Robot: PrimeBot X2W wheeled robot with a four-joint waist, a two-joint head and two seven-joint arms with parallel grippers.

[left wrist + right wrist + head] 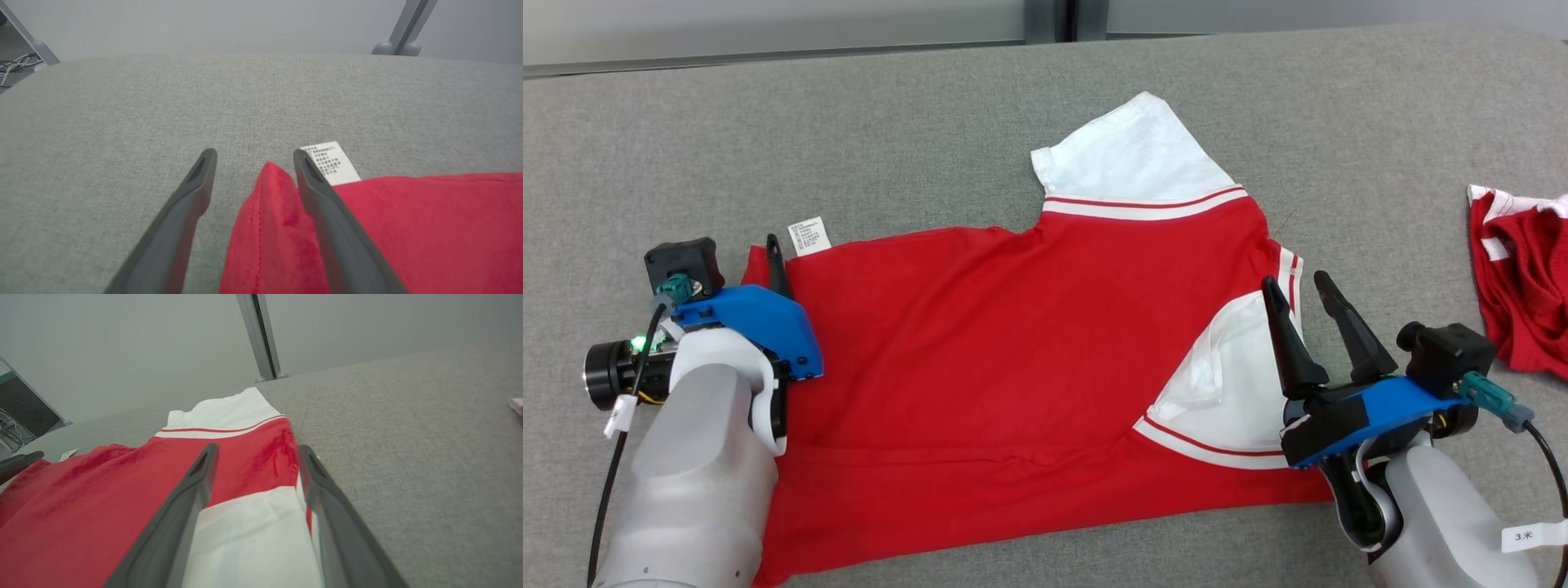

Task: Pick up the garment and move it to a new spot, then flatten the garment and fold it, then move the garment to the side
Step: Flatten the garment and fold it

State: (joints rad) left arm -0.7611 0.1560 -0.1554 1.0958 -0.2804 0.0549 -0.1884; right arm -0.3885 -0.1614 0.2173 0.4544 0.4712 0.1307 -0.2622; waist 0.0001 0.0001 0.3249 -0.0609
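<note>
Right, the garment (1013,343) is a red tee with white sleeves, each sleeve edged by a white band and a thin red stripe. In the head view it lies spread across the middle of the grey padded surface (931,139), hem toward 9 o'clock, shoulders toward 3 o'clock. The body is mostly flat, with one long shallow crease along its 6 o'clock side. The upper sleeve (1131,155) sticks out flat toward 12 o'clock. The lower sleeve (1225,367) is folded in over the red body at 4 o'clock, slightly rumpled. A white care label (809,235) pokes out past the hem corner at 10 o'clock, print up. The left gripper (254,155) sits at the garment's 9 o'clock, fingers spread wide and straddling that hem corner: one over red cloth, the other over bare surface, nothing pinched. The right gripper (1294,282) sits at 4 o'clock, also spread wide, fingers either side of the folded sleeve's outer edge, gripping nothing. Can't tell if any fingertip touches the cloth. A second red-and-white cloth (1523,278) lies crumpled at 3 o'clock, well apart from the tee.
</note>
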